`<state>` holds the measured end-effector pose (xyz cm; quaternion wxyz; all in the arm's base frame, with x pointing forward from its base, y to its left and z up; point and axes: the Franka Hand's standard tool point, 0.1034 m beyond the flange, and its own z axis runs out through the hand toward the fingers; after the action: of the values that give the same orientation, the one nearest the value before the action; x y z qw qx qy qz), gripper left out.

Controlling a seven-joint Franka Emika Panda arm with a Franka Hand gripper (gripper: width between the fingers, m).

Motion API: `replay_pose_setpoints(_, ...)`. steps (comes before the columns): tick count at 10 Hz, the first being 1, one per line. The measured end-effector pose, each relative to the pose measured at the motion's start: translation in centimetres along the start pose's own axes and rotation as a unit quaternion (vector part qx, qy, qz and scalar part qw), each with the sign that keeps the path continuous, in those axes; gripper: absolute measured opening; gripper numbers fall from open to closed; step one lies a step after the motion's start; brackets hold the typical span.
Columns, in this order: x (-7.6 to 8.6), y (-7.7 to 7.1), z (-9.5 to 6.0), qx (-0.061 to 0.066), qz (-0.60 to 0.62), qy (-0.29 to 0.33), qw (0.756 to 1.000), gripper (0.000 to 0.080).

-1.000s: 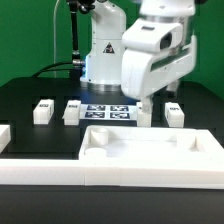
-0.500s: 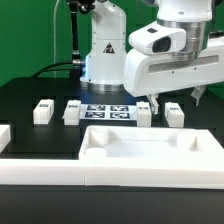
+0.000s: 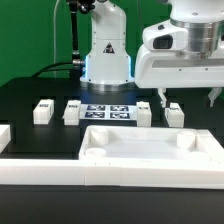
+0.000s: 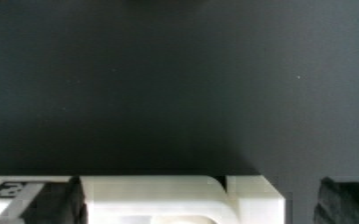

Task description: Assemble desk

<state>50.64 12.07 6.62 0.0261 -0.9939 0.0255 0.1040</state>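
The desk top [image 3: 150, 150], a wide white plate with a recessed face, lies at the front of the black table. Several white square-post legs stand in a row behind it: two at the exterior view's left [image 3: 42, 111] [image 3: 73, 111] and two at the right [image 3: 143, 113] [image 3: 175, 113]. My gripper [image 3: 188, 98] hangs open and empty above the rightmost leg, apart from it, its fingers spread wide. The wrist view shows mostly black table, with a white part [image 4: 158, 198] at the frame's edge; I cannot tell which part it is.
The marker board [image 3: 110, 111] lies between the two pairs of legs. A long low white border bar [image 3: 60, 178] runs along the front, with another piece at the exterior view's left [image 3: 4, 136]. The robot's base [image 3: 105, 50] stands behind.
My gripper has moved toward the exterior view's right, from above the inner right leg to above the rightmost leg. It stays open. No part has moved.
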Motion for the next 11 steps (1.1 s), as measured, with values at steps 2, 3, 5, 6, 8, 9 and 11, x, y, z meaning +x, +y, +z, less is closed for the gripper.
replay_pose_setpoints(2,0.0,-0.1,0.0,0.000,-0.001,0.000,1.000,0.0649)
replay_pose_setpoints(3,-0.8,0.0,0.4,-0.005,-0.004,-0.029,1.000,0.0649)
replay_pose_setpoints(5,-0.9,-0.8,0.8,-0.017,-0.025,-0.070,0.997,0.0649)
replay_pose_setpoints(6,-1.4,-0.8,0.9,-0.016,-0.025,-0.106,0.994,0.0649)
replay_pose_setpoints(8,-1.7,-0.6,1.0,-0.022,-0.022,-0.164,0.986,0.0649)
replay_pose_setpoints(9,-1.8,-0.6,1.3,-0.025,-0.021,-0.200,0.979,0.0649)
replay_pose_setpoints(11,-3.4,-0.3,2.9,-0.033,-0.020,-0.278,0.960,0.0649)
